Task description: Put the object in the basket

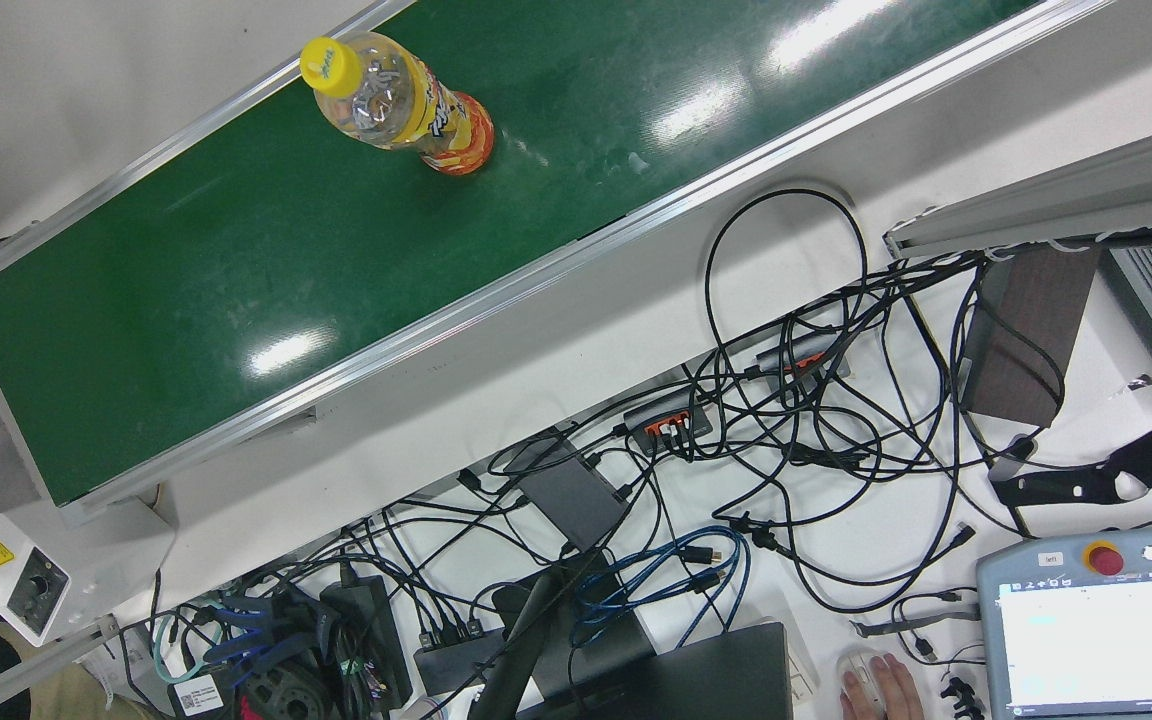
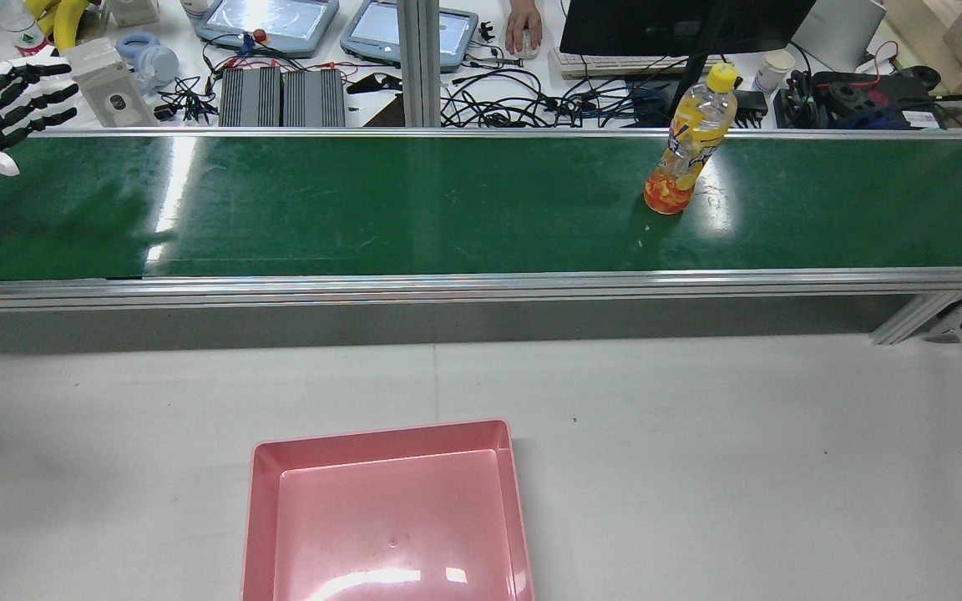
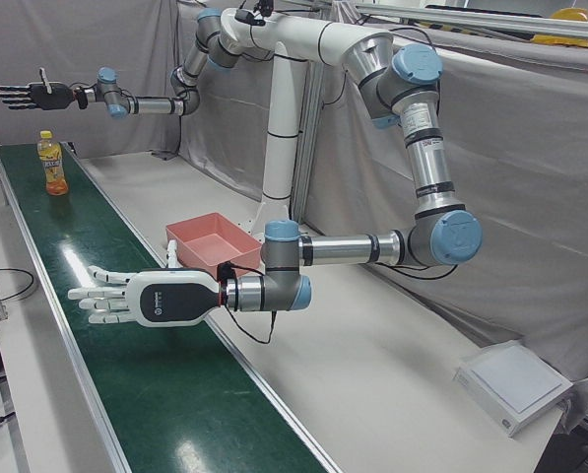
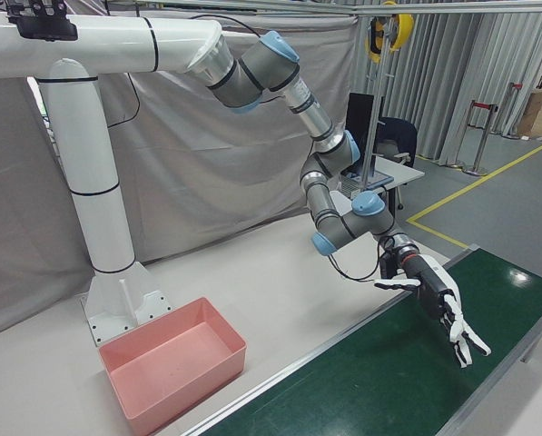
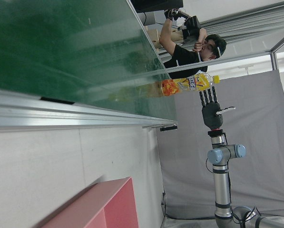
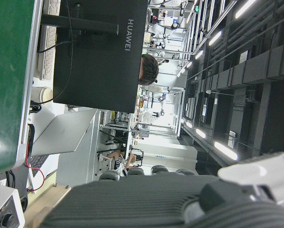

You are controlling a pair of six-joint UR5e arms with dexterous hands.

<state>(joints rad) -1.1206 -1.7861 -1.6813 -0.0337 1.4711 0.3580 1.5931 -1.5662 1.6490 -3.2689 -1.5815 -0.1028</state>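
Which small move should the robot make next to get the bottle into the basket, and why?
Probably bring the right hand down towards the bottle. The bottle stands upright and untouched on the green belt, and the right hand hangs open near it but higher up. The left hand is open too, far along the belt. The pink basket holds nothing.

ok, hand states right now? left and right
Left hand: open, holding nothing, above the belt.
Right hand: open, holding nothing, beyond the bottle.
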